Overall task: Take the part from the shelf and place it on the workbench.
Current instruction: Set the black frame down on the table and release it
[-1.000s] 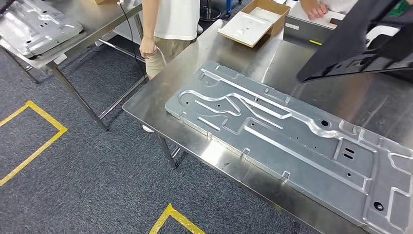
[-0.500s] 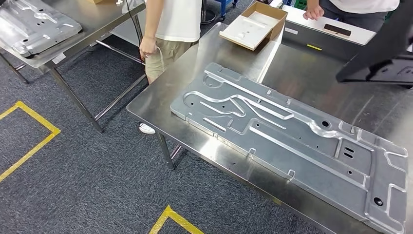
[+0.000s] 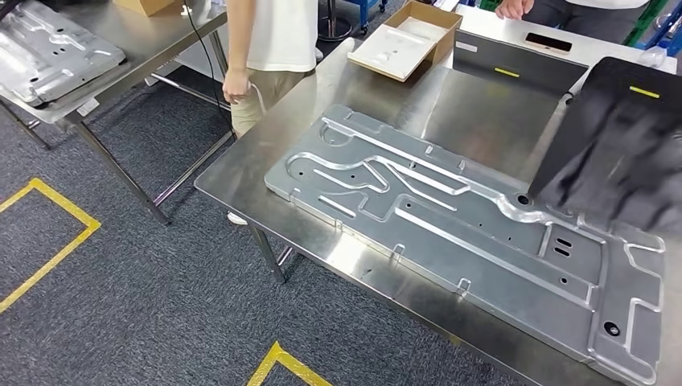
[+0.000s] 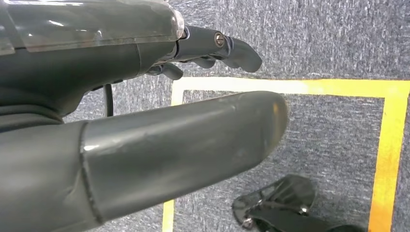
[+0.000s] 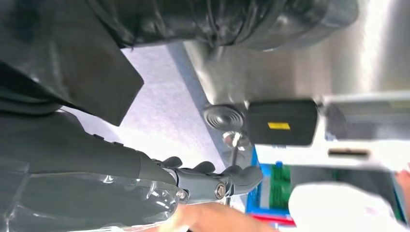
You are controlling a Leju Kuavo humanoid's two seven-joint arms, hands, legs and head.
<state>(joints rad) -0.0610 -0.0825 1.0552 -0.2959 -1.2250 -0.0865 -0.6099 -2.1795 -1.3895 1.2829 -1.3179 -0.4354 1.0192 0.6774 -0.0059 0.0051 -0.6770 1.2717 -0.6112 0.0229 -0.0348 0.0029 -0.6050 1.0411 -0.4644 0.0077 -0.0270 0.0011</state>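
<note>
The black part (image 3: 619, 153), a flat dark panel, hangs tilted over the right end of the steel workbench (image 3: 265, 153). It is blurred and covers the far right corner of a big stamped metal plate (image 3: 450, 233) lying on the bench. In the right wrist view the black part (image 5: 63, 58) runs close against my right hand (image 5: 193, 186), which seems to hold it, with its fingers stretched out. My left hand (image 4: 145, 121) hangs over the carpet, thumb and fingers apart, holding nothing.
A second black panel (image 3: 515, 64) stands upright at the back of the bench, beside an open cardboard box (image 3: 406, 40). One person (image 3: 273, 40) stands at the bench's far left corner, another (image 3: 563, 10) behind it. A second table (image 3: 121, 40) carries a similar plate (image 3: 48, 52).
The view has shifted a little. The black part has swung down from the upper right and now hangs lower and larger over the bench's right end.
</note>
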